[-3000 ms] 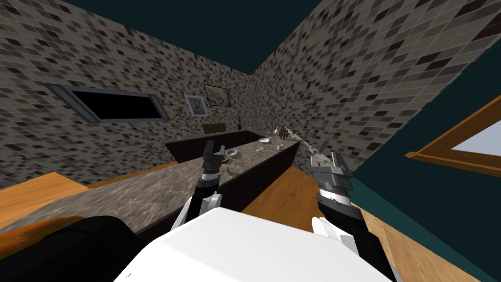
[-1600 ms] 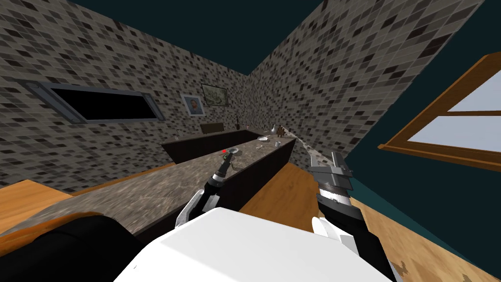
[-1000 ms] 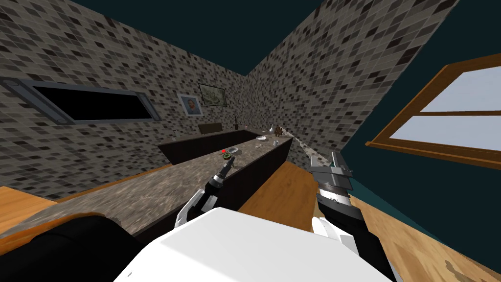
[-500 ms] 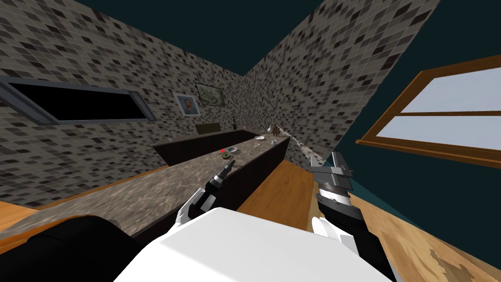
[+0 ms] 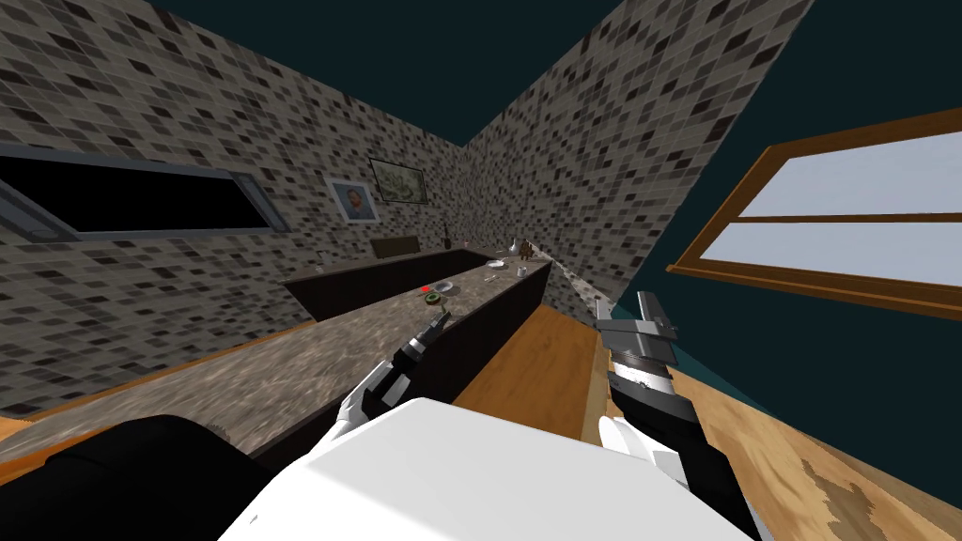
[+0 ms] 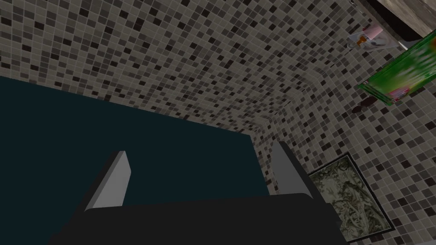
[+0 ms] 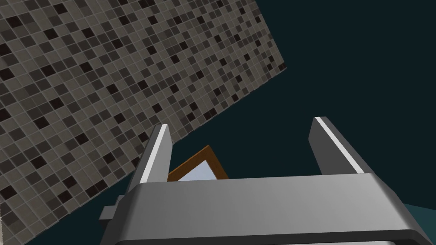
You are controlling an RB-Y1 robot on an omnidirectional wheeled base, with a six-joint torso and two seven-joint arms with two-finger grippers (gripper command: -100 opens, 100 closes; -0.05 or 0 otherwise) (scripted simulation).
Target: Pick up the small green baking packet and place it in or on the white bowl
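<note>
We judge the reach to be in hand: the green packet point(image 6: 400, 72) is not yet held. It stands by the near edge of the stone-topped counter point(image 5: 310, 357), just beyond our left gripper's tip.

Our left gripper point(image 5: 438, 322) hovers over the counter's near edge, close to the packet. Its fingers are spread wide with nothing between them. Our right gripper point(image 5: 624, 302) hangs out over the wooden floor, likewise spread and empty.

In the left wrist view the packet is an upright slab with its broad printed face in view, off beyond one finger, not between the two. Its long axis lies more along the fingers' line than across it. Which side faces the bowl we cannot make out.

The next move probably calls for carrying the left hand forward along the counter, tipping the fingers down, and turning the wrist so the blades close across the packet's short side
</note>
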